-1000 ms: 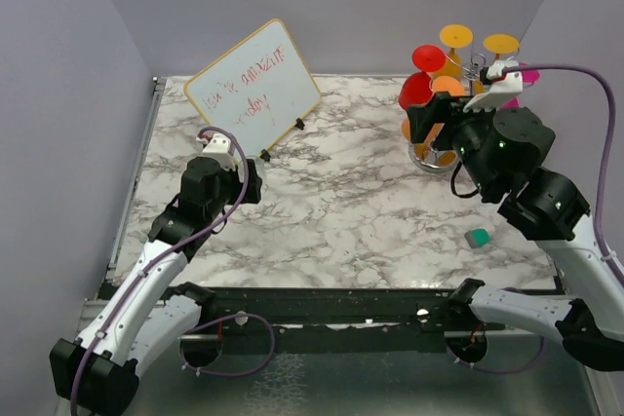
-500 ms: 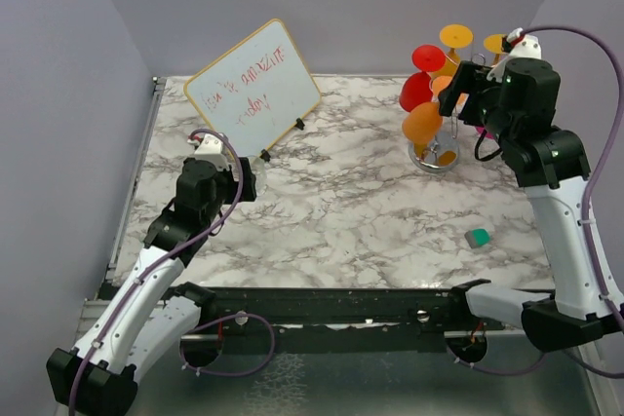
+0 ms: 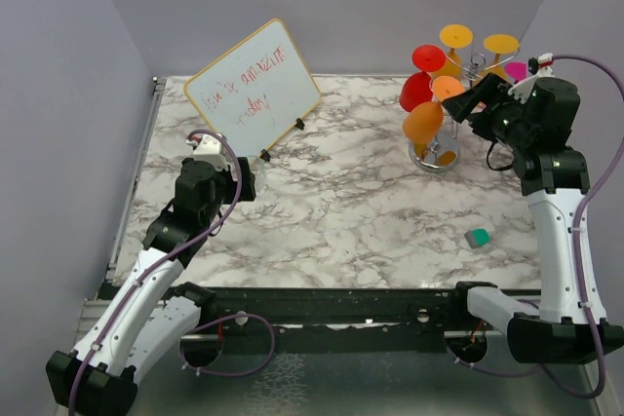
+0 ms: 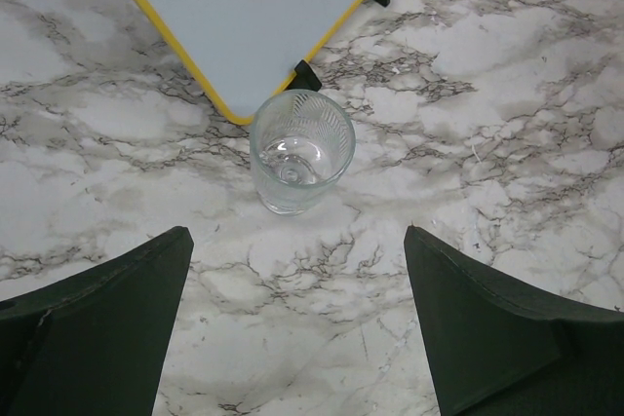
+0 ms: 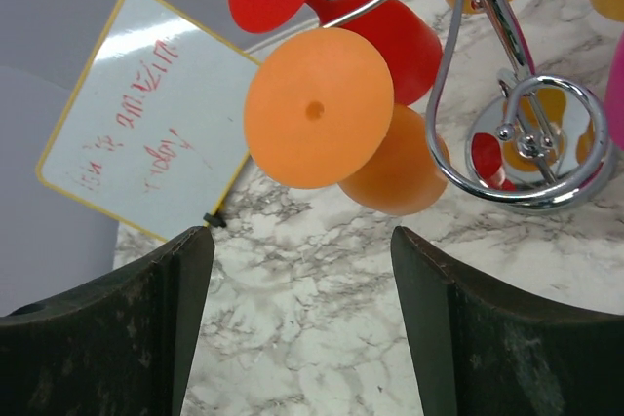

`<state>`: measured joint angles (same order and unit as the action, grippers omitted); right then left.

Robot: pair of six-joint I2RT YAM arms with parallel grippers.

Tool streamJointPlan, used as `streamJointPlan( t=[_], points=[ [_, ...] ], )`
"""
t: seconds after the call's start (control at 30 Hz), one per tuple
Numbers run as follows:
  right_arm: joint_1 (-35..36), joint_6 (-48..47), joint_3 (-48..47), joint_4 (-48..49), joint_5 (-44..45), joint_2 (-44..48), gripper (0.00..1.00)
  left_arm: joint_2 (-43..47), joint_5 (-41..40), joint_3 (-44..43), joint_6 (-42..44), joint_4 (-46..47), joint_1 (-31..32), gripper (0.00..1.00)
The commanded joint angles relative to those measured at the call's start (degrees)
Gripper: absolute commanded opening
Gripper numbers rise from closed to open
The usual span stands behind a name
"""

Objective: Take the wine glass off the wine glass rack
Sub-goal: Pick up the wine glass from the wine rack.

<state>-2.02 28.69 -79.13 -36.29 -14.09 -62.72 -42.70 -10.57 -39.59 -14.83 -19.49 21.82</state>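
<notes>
The wine glass rack (image 3: 438,155) is a silver wire stand with a round mirrored base (image 5: 531,138) at the back right of the table. Several coloured wine glasses hang upside down on its scroll arms. An orange wine glass (image 5: 317,109) hangs nearest, with a red one (image 5: 390,31) behind it. My right gripper (image 5: 302,241) is open and empty, raised beside the rack top (image 3: 456,104), just short of the orange glass (image 3: 423,122). My left gripper (image 4: 297,241) is open and empty over the table at the left (image 3: 244,182).
A yellow-framed whiteboard (image 3: 253,90) stands tilted at the back left. A clear tumbler (image 4: 300,151) stands upright in front of its corner, just ahead of my left gripper. A small teal object (image 3: 477,237) lies on the marble at the front right.
My right arm has come down and swung from in front of the rack to its right side, its gripper now pointing left at the hanging glasses. The left arm has barely moved.
</notes>
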Motion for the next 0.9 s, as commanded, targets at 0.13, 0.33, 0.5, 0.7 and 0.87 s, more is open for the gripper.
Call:
streamJointPlan(
  t=[0.13,0.33,0.5,0.7,0.87],
  points=[
    [-2.7,10.7,2.5,9.0,-2.9,0.8,0.75,-1.7,0.4,-0.3,-0.3,-0.9,0.1,0.91],
    [-3.1,11.3,4.9,9.5,1.5,1.3,0.71,-2.8,0.9,-0.4,-0.1,-0.7,0.1,0.91],
    [-3.2,12.8,7.6,12.3,2.6,1.7,0.63,-3.2,1.3,-0.5,0.0,-0.6,0.1,0.91],
    [-3.4,15.5,8.7,16.4,-0.2,0.1,0.57,-3.9,1.4,-0.5,0.2,-0.4,0.1,0.91],
    [-3.9,20.9,13.0,24.2,-3.3,0.0,0.53,-4.0,1.2,-0.4,0.3,-0.5,0.0,0.91]
  ],
)
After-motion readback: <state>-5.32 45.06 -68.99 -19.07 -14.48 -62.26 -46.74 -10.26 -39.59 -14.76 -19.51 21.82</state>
